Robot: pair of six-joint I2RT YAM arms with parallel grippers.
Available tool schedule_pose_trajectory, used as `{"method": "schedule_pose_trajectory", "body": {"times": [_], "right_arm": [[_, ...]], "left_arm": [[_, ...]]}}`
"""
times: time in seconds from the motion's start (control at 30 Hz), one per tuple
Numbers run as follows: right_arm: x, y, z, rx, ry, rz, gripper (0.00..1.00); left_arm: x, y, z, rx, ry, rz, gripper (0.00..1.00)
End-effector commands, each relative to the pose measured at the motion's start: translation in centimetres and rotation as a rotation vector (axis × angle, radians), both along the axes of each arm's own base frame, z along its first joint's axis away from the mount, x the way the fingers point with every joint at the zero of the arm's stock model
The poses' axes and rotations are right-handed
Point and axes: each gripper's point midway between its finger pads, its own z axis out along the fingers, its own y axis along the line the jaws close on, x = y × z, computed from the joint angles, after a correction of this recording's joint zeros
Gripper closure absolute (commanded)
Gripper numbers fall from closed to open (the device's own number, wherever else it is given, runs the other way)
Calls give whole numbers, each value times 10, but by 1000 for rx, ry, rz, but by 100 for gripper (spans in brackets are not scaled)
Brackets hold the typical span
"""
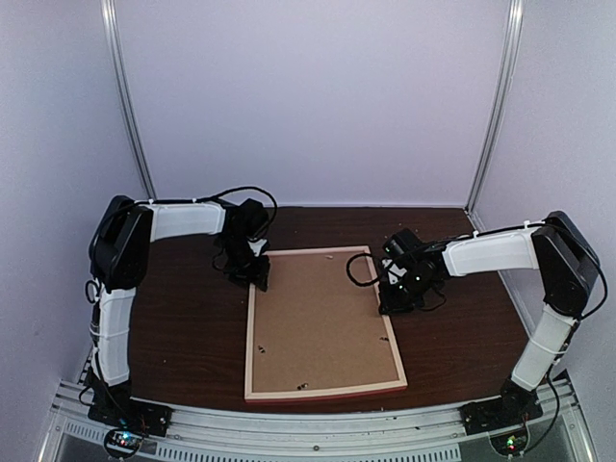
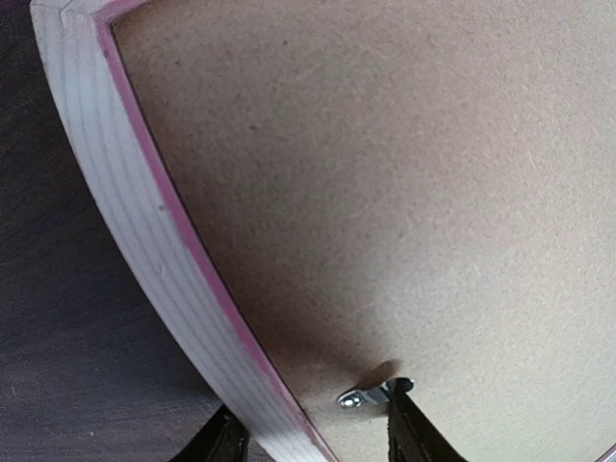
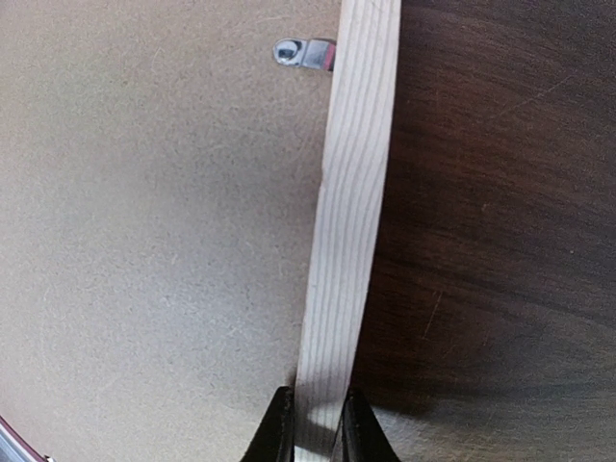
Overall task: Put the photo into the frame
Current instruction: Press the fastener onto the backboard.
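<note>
The frame (image 1: 249, 346) lies face down on the table, pale wood back up, with a thin pink rim. A brown backing board (image 1: 318, 322) fills it. The photo is hidden. My left gripper (image 1: 258, 274) is at the frame's far left corner. In the left wrist view it (image 2: 318, 438) is open and straddles the wooden rim (image 2: 144, 231); its right finger touches a small metal turn clip (image 2: 371, 396). My right gripper (image 1: 387, 300) is at the frame's right edge. In the right wrist view it (image 3: 318, 428) pinches the wooden rim (image 3: 351, 192).
The dark wood table (image 1: 183, 327) has bare surface left and right of the frame. Another metal clip (image 3: 303, 53) sits on the right rim ahead of my right gripper. White walls with metal posts enclose the back and sides.
</note>
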Motion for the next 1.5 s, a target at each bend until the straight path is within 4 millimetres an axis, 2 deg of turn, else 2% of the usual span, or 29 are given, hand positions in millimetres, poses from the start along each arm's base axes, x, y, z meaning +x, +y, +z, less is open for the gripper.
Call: {"method": "schedule_pose_trajectory", "body": {"times": [0.0, 0.73, 1.13, 1.47], "right_arm": [[-24, -19, -28, -81, 88, 37, 95], [-27, -21, -31, -83, 96, 35, 96], [-27, -21, -33, -84, 98, 38, 96], [-26, -19, -34, -77, 99, 37, 96]], "left_arm": [[10, -3, -35, 40, -8, 5, 50], [32, 19, -43, 100, -67, 109, 45], [34, 23, -45, 111, -81, 140, 62], [16, 21, -49, 65, -29, 146, 77]]}}
